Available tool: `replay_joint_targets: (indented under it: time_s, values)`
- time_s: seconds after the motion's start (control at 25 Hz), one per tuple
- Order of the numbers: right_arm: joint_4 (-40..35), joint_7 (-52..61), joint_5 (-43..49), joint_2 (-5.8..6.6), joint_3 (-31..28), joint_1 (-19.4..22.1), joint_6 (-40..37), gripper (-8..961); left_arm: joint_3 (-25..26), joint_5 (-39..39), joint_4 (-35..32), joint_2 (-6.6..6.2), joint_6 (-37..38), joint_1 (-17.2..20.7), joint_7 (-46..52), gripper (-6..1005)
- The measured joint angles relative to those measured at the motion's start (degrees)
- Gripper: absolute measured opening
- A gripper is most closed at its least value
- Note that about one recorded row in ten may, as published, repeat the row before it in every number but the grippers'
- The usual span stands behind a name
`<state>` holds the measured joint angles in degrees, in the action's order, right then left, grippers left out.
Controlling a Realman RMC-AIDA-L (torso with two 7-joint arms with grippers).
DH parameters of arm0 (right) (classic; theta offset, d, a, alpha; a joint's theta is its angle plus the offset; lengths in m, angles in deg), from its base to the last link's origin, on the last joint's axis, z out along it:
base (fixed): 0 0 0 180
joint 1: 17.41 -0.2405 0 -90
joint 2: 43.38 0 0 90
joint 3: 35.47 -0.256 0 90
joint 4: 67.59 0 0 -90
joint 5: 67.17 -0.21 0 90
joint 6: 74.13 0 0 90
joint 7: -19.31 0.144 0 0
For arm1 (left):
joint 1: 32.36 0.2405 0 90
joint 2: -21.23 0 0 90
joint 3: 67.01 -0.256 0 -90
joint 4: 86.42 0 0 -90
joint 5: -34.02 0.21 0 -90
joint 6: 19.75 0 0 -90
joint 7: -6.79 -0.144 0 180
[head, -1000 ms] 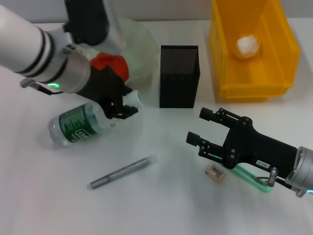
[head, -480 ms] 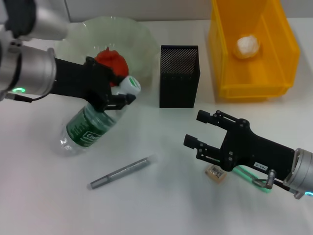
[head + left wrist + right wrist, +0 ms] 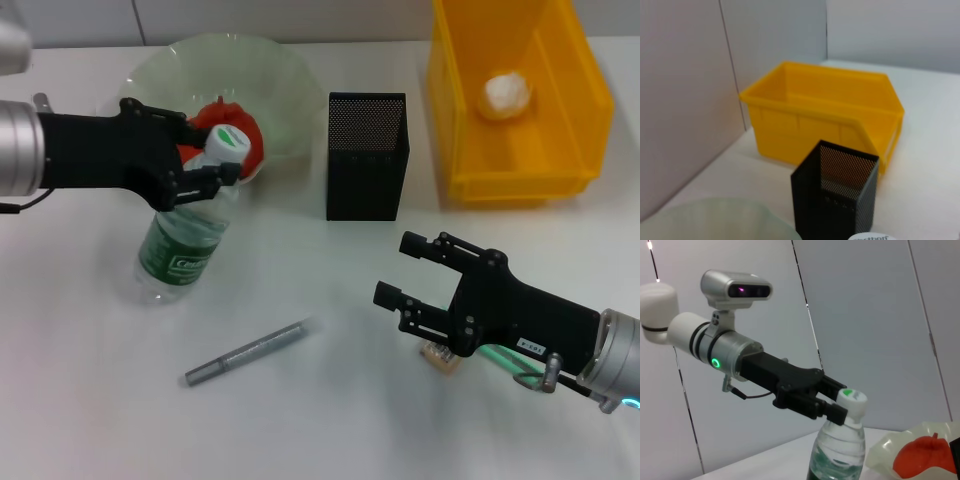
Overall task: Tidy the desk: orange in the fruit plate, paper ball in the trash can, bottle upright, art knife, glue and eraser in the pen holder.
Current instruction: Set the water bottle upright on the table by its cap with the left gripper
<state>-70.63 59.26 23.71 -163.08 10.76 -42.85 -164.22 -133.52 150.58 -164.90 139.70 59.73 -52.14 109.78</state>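
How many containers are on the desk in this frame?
3: the fruit plate at the back left holding the orange, the pen holder mid-desk, and the trash can at the back right.

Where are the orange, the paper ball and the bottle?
orange (image 3: pixel 243 135), head view, its red side.
paper ball (image 3: pixel 506 94), head view, its middle.
bottle (image 3: pixel 183 256), head view, its green label.

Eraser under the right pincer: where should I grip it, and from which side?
Judging by its flat pose on the desk, take the eraser across its short sides, from straight above. The right pincer is open just above it, partly covering it.
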Motion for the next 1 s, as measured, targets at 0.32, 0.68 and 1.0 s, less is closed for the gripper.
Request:
replay_joint_targets:
  time_s: [0.32,0.68,1.0]
  values:
    - [0.1,-0.1,0.2,0.0,0.0,0.0,0.0,718,6.5,-6.1,4.5,-0.16,0.6,1.9,-4.8,460]
    - [0.1,-0.1,0.2,0.0,0.0,-0.1,0.0,718,13.1,-8.2,8.3,-0.18,3.3,2.2,-9.2,468]
    - [0.1,-0.1,0.0,0.0,0.0,-0.4,-0.2,719,15.0,-8.4,8.4,-0.17,3.8,2.2,-10.5,475]
